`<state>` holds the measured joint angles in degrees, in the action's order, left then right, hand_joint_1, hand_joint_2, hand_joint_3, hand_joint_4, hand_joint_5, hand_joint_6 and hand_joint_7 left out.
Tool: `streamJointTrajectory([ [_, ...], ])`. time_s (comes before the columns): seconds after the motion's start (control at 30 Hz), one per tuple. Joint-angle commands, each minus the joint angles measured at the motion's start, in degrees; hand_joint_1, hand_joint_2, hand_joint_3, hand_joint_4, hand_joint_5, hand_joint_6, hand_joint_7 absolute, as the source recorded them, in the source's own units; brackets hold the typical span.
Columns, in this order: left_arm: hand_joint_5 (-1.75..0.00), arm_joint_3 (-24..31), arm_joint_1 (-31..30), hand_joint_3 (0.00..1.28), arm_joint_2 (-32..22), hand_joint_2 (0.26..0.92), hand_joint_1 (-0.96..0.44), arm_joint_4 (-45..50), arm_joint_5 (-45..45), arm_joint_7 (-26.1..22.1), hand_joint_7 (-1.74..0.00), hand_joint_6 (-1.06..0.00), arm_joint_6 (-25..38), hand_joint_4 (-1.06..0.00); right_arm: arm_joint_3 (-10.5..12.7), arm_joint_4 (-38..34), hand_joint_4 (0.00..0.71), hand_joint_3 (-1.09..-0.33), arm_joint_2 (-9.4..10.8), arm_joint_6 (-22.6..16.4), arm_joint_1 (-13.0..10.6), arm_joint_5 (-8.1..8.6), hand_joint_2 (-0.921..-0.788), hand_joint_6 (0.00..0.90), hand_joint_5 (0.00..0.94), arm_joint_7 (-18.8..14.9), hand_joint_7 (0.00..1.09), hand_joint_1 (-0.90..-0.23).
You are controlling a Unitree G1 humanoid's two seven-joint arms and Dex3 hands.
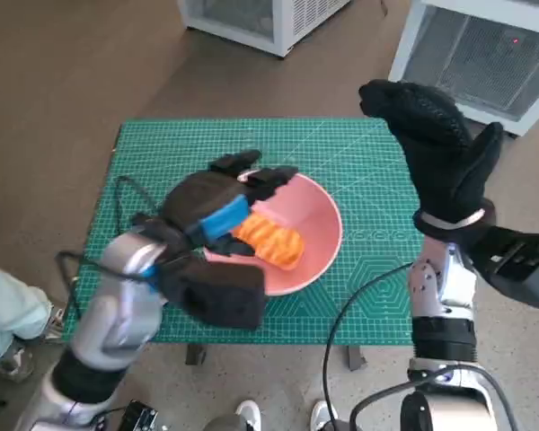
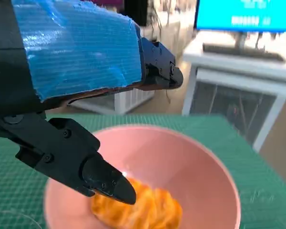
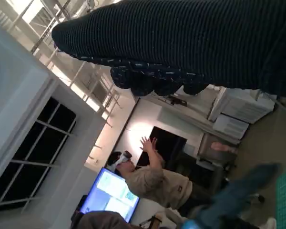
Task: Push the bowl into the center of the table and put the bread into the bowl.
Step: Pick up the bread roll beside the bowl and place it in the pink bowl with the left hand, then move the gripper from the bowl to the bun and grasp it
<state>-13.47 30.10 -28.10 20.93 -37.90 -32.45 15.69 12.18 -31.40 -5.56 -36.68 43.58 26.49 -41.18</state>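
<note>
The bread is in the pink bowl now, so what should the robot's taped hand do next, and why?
Probably lift the left hand up and away. The bread already lies inside the bowl, which sits near the table's middle, and the fingers look spread above it, holding nothing.

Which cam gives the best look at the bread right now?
Left wrist view: the bread fills the near part of the pink bowl, close up, just under the left hand. Head view shows it smaller and partly covered by that hand. Right wrist view does not show it.
</note>
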Motion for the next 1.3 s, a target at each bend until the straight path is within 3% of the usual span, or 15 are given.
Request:
streamJointTrajectory([
  [0.03,0.0,5.77,-4.24,0.0,-2.61,0.763,-0.45,8.62,2.62,-2.05,-0.02,-0.21,1.18,-0.08,-0.56,0.27,0.138,-0.831,0.38,0.31,-1.7,-0.75,-0.921,-0.001,0.055,0.41,0.6,-0.766],
  [0.53,0.0,25.99,-20.7,0.01,-8.58,0.782,-0.44,18.13,13.64,-2.75,0.0,-0.19,-0.75,-0.06,-0.89,0.53,0.136,-0.826,0.46,0.57,-1.77,-0.32,-0.921,-0.001,0.055,0.31,0.59,-0.763],
  [0.77,0.0,26.46,-21.63,0.01,-9.47,0.785,-0.44,18.49,14.77,-2.19,0.0,-0.19,-0.78,-0.06,-1.01,0.58,0.135,-0.829,0.41,0.57,-1.8,-0.26,-0.921,-0.001,0.055,0.39,0.59,-0.763],
  [0.9,-0.01,26.75,-26.63,0.0,-9.96,0.78,-0.42,22.04,10.48,-2.81,-0.01,-0.19,2.22,-0.07,-1.41,1.03,0.131,-0.832,0.38,1.06,-1.65,-0.51,-0.921,-0.001,0.054,0.55,0.59,-0.762],
  [1.3,-0.01,24.86,-30.91,0.0,-11.68,0.742,-0.34,22.75,8.54,-5.42,-0.01,-0.2,5.11,-0.09,-1.59,1.19,0.127,-0.836,-0.33,1.17,-1.89,-0.69,-0.921,-0.001,0.056,0.02,0.59,-0.769],
])
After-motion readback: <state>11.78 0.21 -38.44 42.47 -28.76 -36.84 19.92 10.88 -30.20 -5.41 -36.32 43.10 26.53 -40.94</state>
